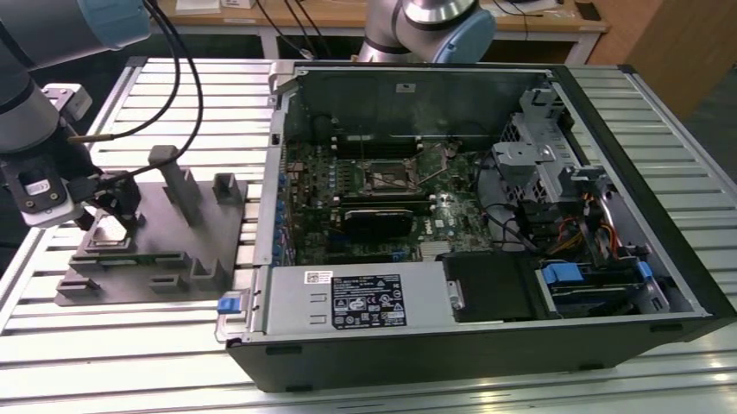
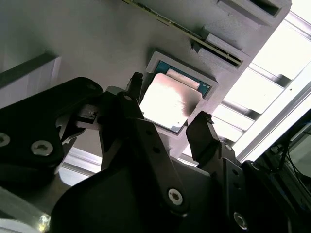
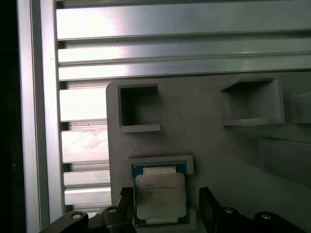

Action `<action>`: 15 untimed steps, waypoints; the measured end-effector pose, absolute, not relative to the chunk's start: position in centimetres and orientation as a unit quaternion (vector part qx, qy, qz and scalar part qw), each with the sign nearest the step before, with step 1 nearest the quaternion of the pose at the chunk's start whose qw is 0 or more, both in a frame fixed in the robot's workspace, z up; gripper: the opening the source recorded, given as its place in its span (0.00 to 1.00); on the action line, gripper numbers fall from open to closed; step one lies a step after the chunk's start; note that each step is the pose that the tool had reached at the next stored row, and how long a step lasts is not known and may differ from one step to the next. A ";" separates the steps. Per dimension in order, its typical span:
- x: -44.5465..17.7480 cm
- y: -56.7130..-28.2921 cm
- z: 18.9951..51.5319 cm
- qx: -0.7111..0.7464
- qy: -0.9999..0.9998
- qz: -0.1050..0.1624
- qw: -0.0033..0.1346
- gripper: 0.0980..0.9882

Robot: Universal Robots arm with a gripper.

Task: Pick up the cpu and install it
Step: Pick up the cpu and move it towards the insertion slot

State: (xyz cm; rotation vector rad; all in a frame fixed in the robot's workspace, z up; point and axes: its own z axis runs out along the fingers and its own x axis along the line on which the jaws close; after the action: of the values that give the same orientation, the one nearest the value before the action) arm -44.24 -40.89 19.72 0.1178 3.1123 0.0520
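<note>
The cpu point(image 2: 167, 99) is a small square chip with a shiny metal top. It lies flat in a shallow recess of the grey plastic fixture point(image 1: 173, 259), at the exterior view's left. My gripper point(image 2: 169, 109) hangs just above it, open, with one black finger point(image 2: 137, 87) on each side of the chip and a gap showing beside it. The first wrist view shows the cpu point(image 3: 160, 195) between the fingertips point(image 3: 206, 208) of the gripper point(image 3: 166, 208). In the exterior view the gripper point(image 1: 112, 205) sits over the cpu point(image 1: 110, 231). The metal-framed socket point(image 1: 389, 175) on the motherboard stands open inside the computer case.
The open computer case point(image 1: 484, 345) lies on the slatted aluminium table point(image 1: 138, 354), to the right of the fixture in the exterior view. Upright posts point(image 1: 179, 181) rise from the fixture close to the gripper. A second arm's base point(image 1: 432, 26) stands behind the case.
</note>
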 end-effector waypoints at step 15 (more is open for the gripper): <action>-44.3 -40.9 19.1 0.035 0.999 0.017 0.013 0.62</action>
State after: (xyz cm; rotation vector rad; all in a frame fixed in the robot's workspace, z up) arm -44.27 -40.90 19.14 0.1102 3.1128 0.0519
